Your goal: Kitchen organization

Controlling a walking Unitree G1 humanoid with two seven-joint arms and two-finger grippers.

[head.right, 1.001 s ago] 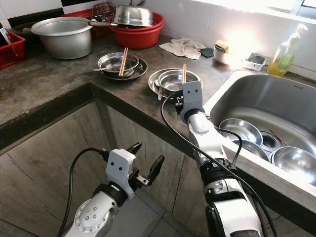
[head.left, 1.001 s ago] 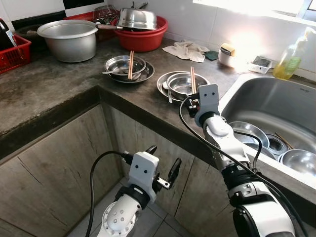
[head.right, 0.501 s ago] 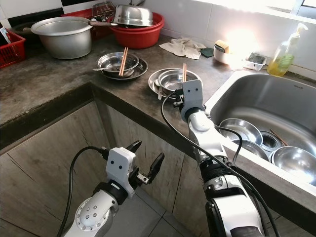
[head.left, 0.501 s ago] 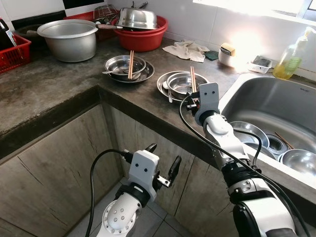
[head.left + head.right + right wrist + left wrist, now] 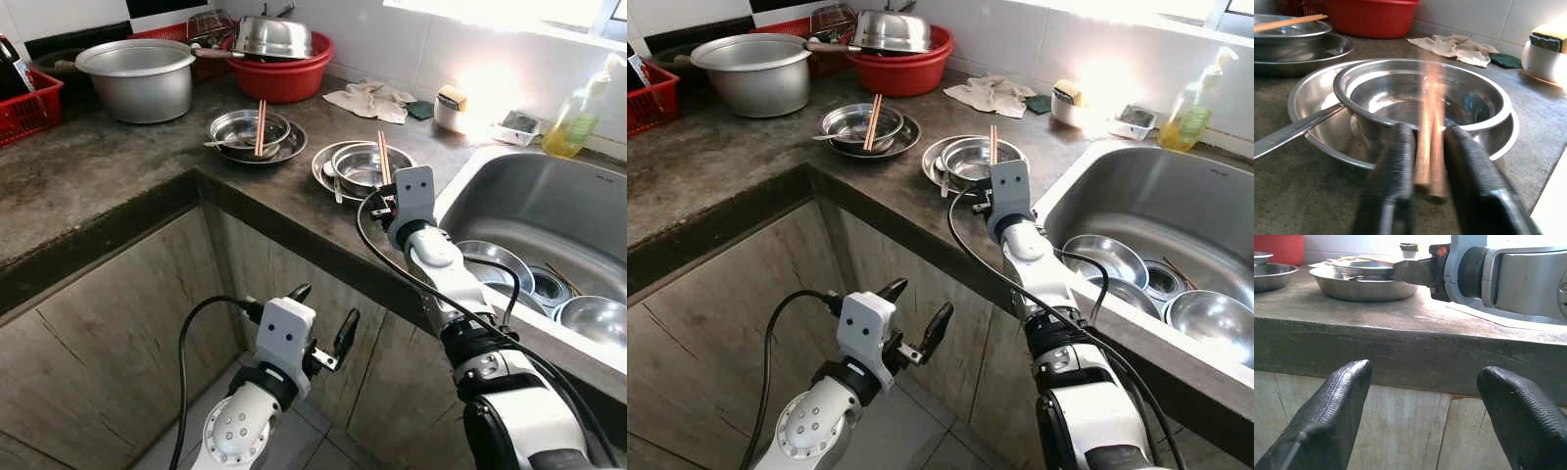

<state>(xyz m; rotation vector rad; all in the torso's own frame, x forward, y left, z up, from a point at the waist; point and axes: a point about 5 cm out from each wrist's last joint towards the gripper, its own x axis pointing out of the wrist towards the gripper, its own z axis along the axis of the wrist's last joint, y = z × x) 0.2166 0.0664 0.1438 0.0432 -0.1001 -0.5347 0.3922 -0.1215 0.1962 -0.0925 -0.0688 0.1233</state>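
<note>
Right gripper closed on chopsticks at the near bowl beside the sink.

Against the earlier frame, the right gripper [image 5: 1422, 161] has barely shifted; its fingers [image 5: 1393, 166] remain clamped on two chopsticks [image 5: 1429, 142], which lie across the bowl [image 5: 362, 164] and plate [image 5: 328, 168] left of the sink [image 5: 549, 201] on the tabletop [image 5: 98, 176]. A second bowl with one more chopstick pair [image 5: 260, 127] stands further left. Three bowls lie in the sink. The left gripper [image 5: 325, 323] hangs open below the tabletop edge. The chopstick tips are blurred.

Daylight glare whitens the back wall tiles [image 5: 470, 59]; right wrist view slightly blurred.
</note>
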